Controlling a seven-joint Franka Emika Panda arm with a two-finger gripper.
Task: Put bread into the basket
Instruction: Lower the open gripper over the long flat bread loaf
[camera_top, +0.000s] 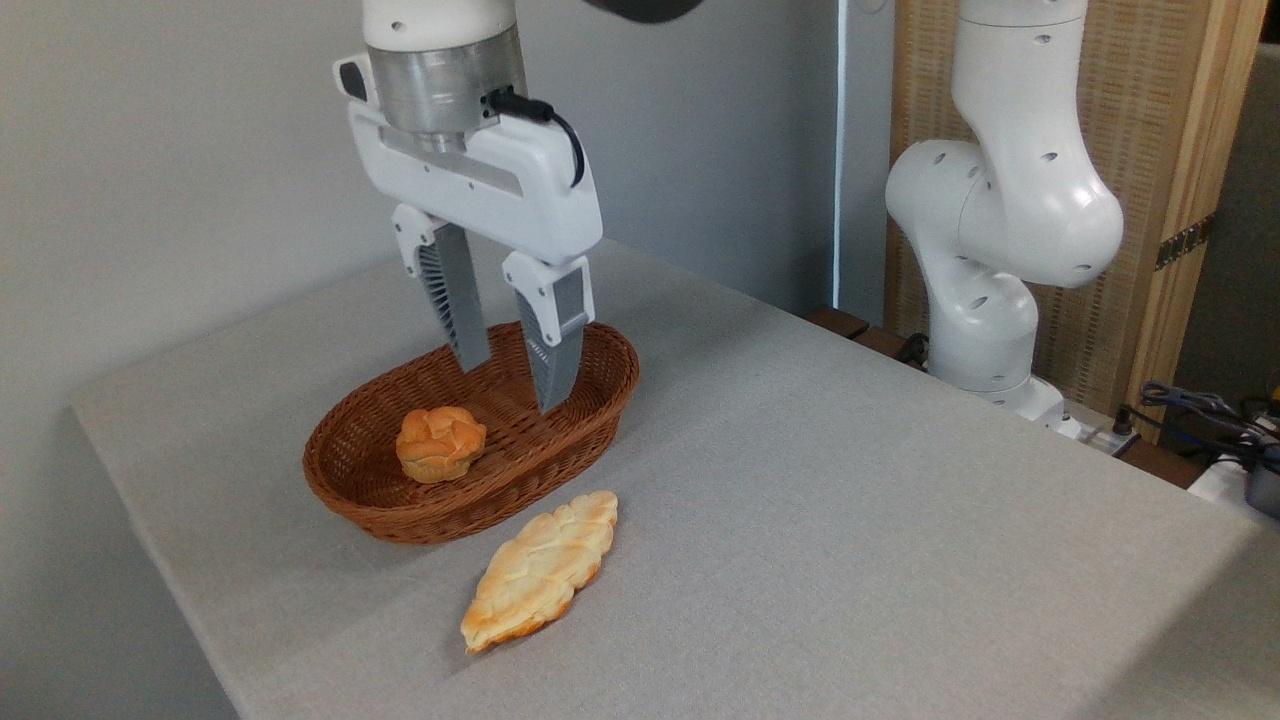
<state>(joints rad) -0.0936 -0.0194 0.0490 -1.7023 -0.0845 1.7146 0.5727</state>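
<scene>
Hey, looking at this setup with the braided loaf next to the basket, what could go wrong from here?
1. The long pale-golden braided loaf lies flat on the grey tablecloth; the open pincer may struggle to grip it or snag the cloth.
2. The small round orange-brown bun already sits in the oval reddish-brown wicker basket, so the loaf may land on it or overhang the rim.

Bread on the table, outside the basket; gripper empty above the basket.

I see the gripper (510, 385) hanging over the near rim of the basket (590, 425), fingers spread with nothing between them. A small round bun (440, 443) sits inside the basket, toward its near end. The long braided bread (540, 570) lies flat on the grey table (850, 520), just beside the basket's near rim, whether touching I cannot tell. The arm's white base (985, 330) stands at the table's far right edge.
</scene>
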